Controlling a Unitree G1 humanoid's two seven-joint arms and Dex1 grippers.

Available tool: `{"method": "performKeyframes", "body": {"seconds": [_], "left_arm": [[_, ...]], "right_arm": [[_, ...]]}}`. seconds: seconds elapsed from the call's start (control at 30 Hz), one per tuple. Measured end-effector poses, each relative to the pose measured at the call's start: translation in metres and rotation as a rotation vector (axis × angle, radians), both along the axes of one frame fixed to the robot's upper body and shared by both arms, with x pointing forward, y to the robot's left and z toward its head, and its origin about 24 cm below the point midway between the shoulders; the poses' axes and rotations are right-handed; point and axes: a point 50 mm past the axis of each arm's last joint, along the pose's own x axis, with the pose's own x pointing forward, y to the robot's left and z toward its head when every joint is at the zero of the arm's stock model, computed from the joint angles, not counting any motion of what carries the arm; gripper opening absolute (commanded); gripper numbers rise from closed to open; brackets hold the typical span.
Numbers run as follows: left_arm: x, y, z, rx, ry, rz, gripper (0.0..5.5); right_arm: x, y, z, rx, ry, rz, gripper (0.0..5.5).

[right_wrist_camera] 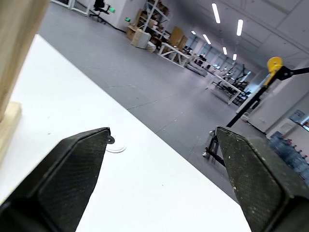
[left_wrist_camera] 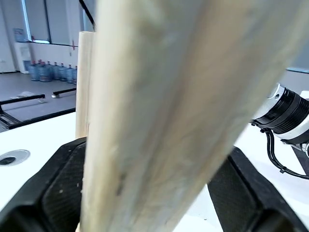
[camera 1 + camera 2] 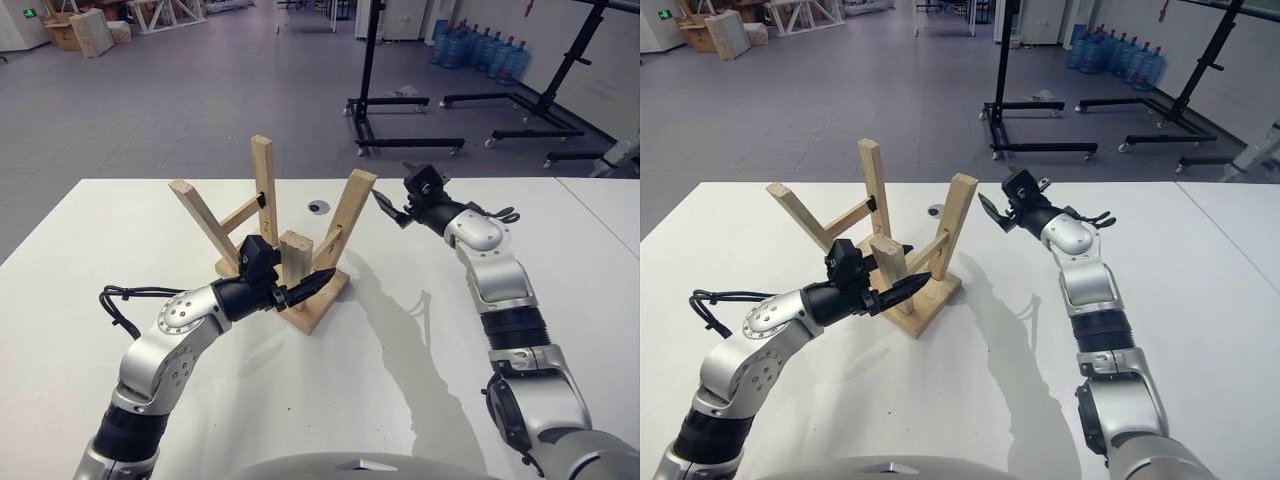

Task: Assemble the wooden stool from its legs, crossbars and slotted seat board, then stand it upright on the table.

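The stool (image 3: pixel 262 232) sits upside down near the middle of the desk (image 3: pixel 90 240), seat (image 3: pixel 322 303) flat on the white top and four legs splayed upward; a crossbar (image 3: pixel 240 213) joins the two legs on my left. My left tool (image 3: pixel 318 283) is low over the seat and clamped on the short front leg (image 3: pixel 296 255); in the left wrist view the wood fills the gap, with a pad (image 2: pixel 60 193) against either side. My right tool (image 3: pixel 393 198) hangs in the air just beside the top of the right leg (image 3: pixel 352 200), apart from it; its fingers (image 1: pixel 72 179) are spread wide with nothing between them.

The desk is plain white and matte; a round grommet (image 3: pixel 318 207) is set in it behind the stool, and a black cable (image 3: pixel 115 297) loops on it by my left arm; a second white top (image 3: pixel 610 215) abuts on my right. Beyond lies an open hall with a grey floor (image 3: pixel 200 90); black wheeled stands (image 3: pixel 405 105) behind the desk, blue bottles (image 3: pixel 480 45) at the far right, wooden crates (image 3: pixel 85 30) far left.
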Motion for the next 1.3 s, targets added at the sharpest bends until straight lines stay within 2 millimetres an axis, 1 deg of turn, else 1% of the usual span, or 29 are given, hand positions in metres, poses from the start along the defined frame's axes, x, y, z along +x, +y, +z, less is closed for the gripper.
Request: {"method": "performKeyframes", "body": {"seconds": [0.1, 0.17, 0.2, 0.37, 0.5, 0.57, 0.67, 0.77, 0.87, 0.93, 0.97, 1.07, 1.17, 1.3], "left_arm": [[0.017, -0.011, 0.001, -0.015, 0.009, -0.006, 3.48], [0.031, -0.030, -0.003, -0.047, 0.032, -0.006, 3.48], [0.035, -0.039, -0.005, -0.065, 0.041, -0.002, 3.48], [0.037, -0.065, -0.008, -0.102, 0.026, 0.017, 3.48], [0.037, -0.083, -0.008, -0.089, 0.007, -0.039, 3.48], [0.041, -0.093, -0.008, -0.082, 0.000, -0.080, 3.48], [0.047, -0.101, -0.006, -0.078, -0.002, -0.090, 3.48], [0.052, -0.094, -0.004, -0.094, -0.003, -0.058, 3.48], [0.051, -0.078, 0.016, -0.154, -0.046, -0.034, 3.48], [0.048, -0.067, 0.029, -0.194, -0.063, -0.027, 3.48], [0.043, -0.057, 0.037, -0.223, -0.072, -0.026, 3.48], [0.031, -0.033, 0.050, -0.259, -0.083, -0.037, 3.48], [0.011, -0.008, 0.049, -0.191, -0.098, -0.052, 3.48], [-0.017, 0.028, 0.035, -0.120, -0.064, -0.010, 3.48]], "right_arm": [[-0.001, -0.011, 0.014, 0.033, -0.052, -0.054, 4.05], [0.000, -0.019, 0.027, 0.054, -0.098, -0.100, 4.05], [0.002, -0.021, 0.034, 0.057, -0.120, -0.116, 4.05], [0.005, -0.021, 0.052, 0.074, -0.184, -0.139, 4.05], [0.006, -0.020, 0.054, 0.078, -0.193, -0.142, 4.05], [0.007, -0.020, 0.053, 0.078, -0.195, -0.141, 4.05], [0.007, -0.020, 0.052, 0.078, -0.194, -0.143, 4.05], [0.007, -0.021, 0.053, 0.081, -0.202, -0.148, 4.05], [0.006, -0.025, 0.056, 0.103, -0.214, -0.162, 4.05], [0.006, -0.027, 0.056, 0.109, -0.219, -0.172, 4.05], [0.005, -0.027, 0.056, 0.111, -0.222, -0.178, 4.05], [0.005, -0.030, 0.056, 0.115, -0.229, -0.190, 4.05], [0.003, -0.035, 0.057, 0.117, -0.234, -0.207, 4.05], [0.001, -0.039, 0.061, 0.112, -0.251, -0.217, 4.05]]}}
